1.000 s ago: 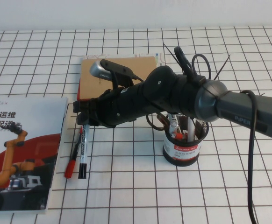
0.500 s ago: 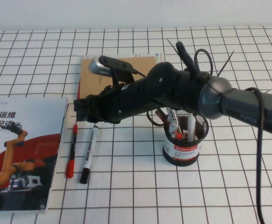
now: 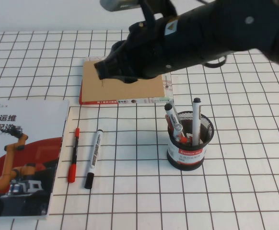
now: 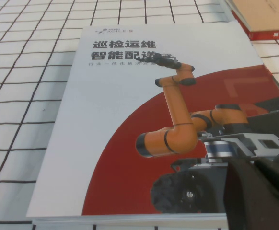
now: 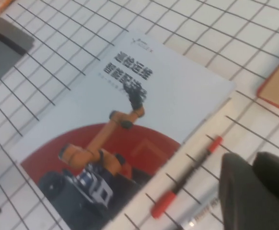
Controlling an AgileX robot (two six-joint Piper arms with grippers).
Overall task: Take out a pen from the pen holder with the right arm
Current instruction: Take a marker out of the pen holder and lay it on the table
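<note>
A black mesh pen holder [image 3: 190, 148] stands right of the table's middle with several pens in it, among them a tall white marker [image 3: 196, 120]. A black-and-white marker [image 3: 94, 158] lies on the table beside a red pen [image 3: 74, 155], left of the holder. My right gripper [image 3: 101, 68] hangs high above the brown book, shut and holding nothing. In the right wrist view its fingers [image 5: 252, 177] sit together to the right of the red pen [image 5: 185, 181]. My left gripper [image 4: 253, 167] is shut over the booklet and does not show in the high view.
A robot booklet [image 3: 19, 153] lies at the left front edge, just left of the red pen. A brown book [image 3: 125, 88] lies behind the pens, under the right arm. White gridded table surrounds the holder.
The right arm has let go of the black-and-white marker, which now lies beside the red pen. It has risen and drawn back over the brown book, and its jaws have closed.
</note>
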